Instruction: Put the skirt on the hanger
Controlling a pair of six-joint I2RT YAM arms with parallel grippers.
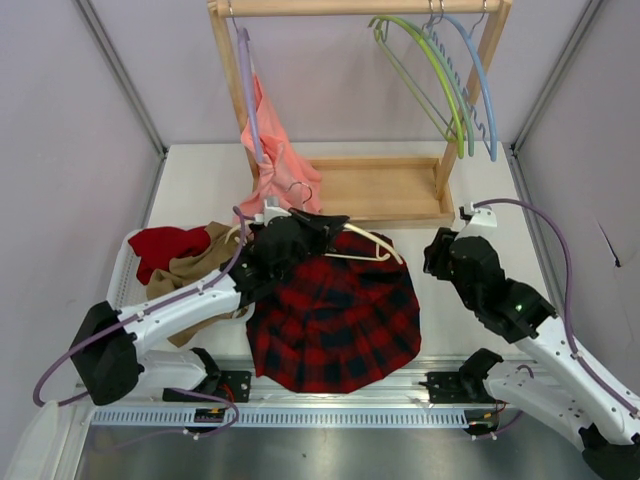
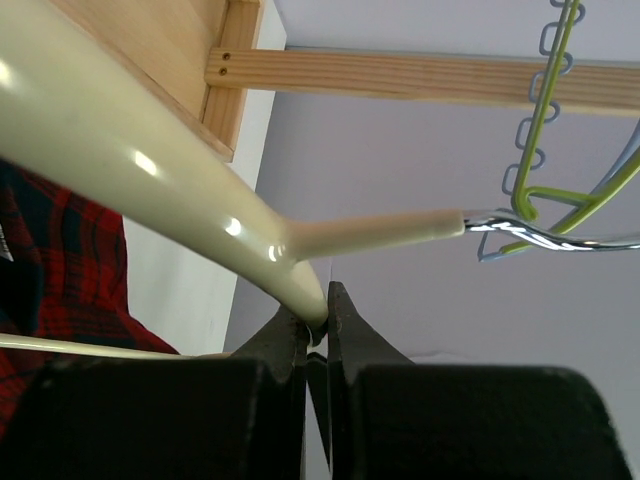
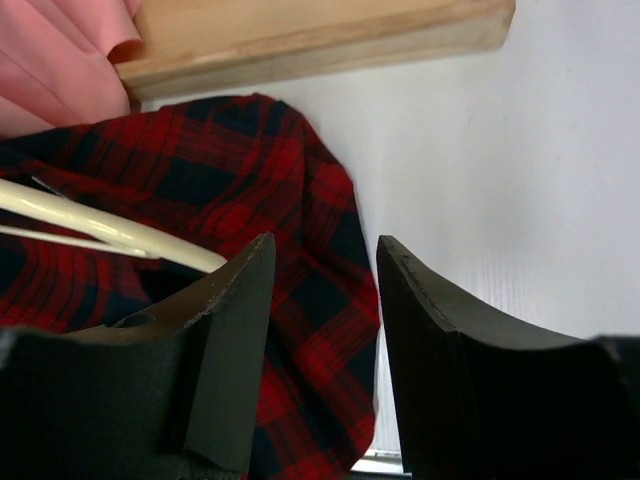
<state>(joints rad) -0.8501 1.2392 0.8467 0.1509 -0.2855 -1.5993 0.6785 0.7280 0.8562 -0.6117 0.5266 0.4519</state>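
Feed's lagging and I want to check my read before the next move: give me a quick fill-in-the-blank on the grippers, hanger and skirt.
1. The left gripper is ____ on the cream hanger near its neck.
2. The right gripper, beside the skirt, is ____ and holds nothing.
3. The skirt's plaid is red and ____.
Missing: shut; open; black.

Bright, even light fills the top view; shadows are soft. Small glare spots shine on the cream hanger (image 2: 150,170) in the left wrist view. The right gripper (image 3: 325,245) looks dark and soft-edged, the table (image 3: 500,180) nearly washed white.
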